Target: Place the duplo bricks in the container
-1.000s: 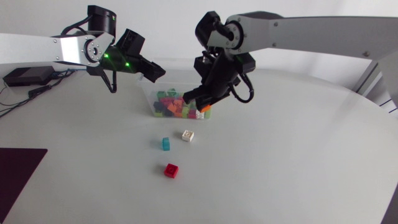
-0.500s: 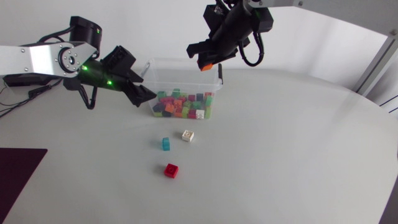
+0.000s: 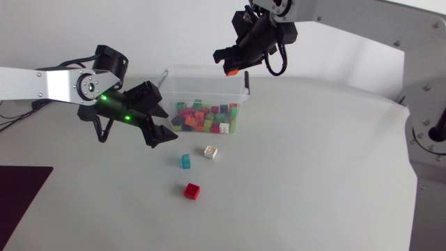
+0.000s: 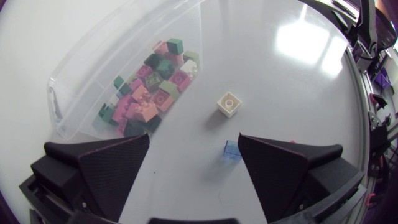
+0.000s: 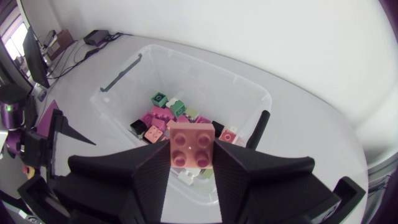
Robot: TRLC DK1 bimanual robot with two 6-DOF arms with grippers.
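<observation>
A clear plastic container (image 3: pixel 167 75) holds several coloured duplo bricks (image 3: pixel 202 118). My right gripper (image 3: pixel 232 65) hangs above its far right corner, shut on an orange brick (image 3: pixel 229 72). In the right wrist view that brick (image 5: pixel 193 146) sits between the fingers, over the container (image 5: pixel 245 93). My left gripper (image 3: pixel 159 130) is open, low beside the container's front left. Between and ahead of its fingers (image 4: pixel 106 168) lie a teal-blue brick (image 4: pixel 232 150) and a white brick (image 4: pixel 229 103). On the table are the white brick (image 3: pixel 210 151), teal brick (image 3: pixel 185 161) and red brick (image 3: pixel 191 190).
A dark mat (image 3: pixel 21 192) lies at the table's front left corner. The right arm's elbow shows at the right edge. The container has black handle clips (image 3: pixel 246 82) on its ends.
My left gripper swung down from beside the container toward the loose bricks and opened wider. My right gripper rose from the container's front to above it, still holding the orange brick.
</observation>
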